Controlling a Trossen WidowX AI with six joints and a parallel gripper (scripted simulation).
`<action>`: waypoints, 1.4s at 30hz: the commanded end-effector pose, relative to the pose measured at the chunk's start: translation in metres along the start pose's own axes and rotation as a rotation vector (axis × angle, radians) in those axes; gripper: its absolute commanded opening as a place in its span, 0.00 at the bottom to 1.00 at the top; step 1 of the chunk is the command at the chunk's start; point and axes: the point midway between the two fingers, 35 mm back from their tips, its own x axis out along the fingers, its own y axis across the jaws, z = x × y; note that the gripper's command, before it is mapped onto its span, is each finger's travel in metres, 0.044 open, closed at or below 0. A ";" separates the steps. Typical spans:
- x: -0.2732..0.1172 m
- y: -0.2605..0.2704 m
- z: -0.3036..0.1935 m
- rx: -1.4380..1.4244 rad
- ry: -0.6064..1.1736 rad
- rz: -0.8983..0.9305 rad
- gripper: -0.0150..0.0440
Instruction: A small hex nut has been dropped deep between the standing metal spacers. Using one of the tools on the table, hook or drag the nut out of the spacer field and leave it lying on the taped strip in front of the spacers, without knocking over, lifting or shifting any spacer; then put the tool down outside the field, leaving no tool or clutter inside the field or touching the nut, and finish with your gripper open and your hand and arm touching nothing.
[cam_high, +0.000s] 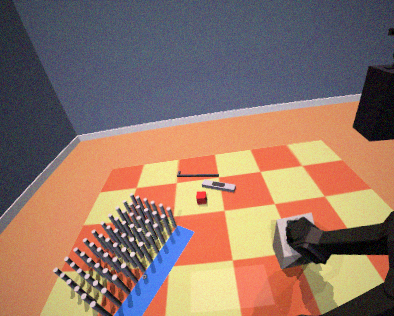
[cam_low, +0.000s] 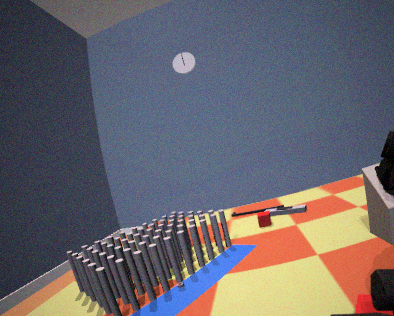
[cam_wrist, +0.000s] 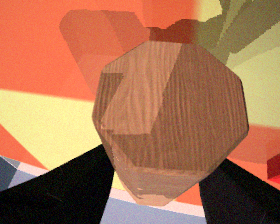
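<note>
My gripper (cam_high: 296, 234) (cam_wrist: 157, 153) is shut on a brown wooden octagonal piece (cam_wrist: 195, 110); in the top view the arm's base is on a light grey box (cam_high: 285, 252) (cam_low: 379, 207), far right of the spacers. A small nut (cam_high: 144, 276) (cam_low: 180, 284) lies at the spacer-side edge of the blue taped strip (cam_high: 172, 255) (cam_low: 225, 267); whether it lies wholly on the strip cannot be told. The standing spacers (cam_high: 145, 245) (cam_low: 185, 250) look upright in dense rows. A thin black hooked rod (cam_high: 198, 175) (cam_low: 247, 212) lies on the table behind a pale bar (cam_high: 227, 188) (cam_low: 299, 208).
A red cube (cam_high: 201, 197) (cam_low: 264, 219) lies between the spacers and the pale bar. The table has an orange and yellow checked top (cam_high: 250, 220). A dark cabinet-like block (cam_high: 377, 100) stands at the back right. The arm comes in from the right.
</note>
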 end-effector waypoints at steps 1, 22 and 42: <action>0.005 -0.006 0.012 0.015 -0.020 -0.014 0.25; 0.013 -0.012 0.019 0.018 -0.016 -0.014 0.25; 0.013 -0.012 0.019 0.018 -0.016 -0.014 0.25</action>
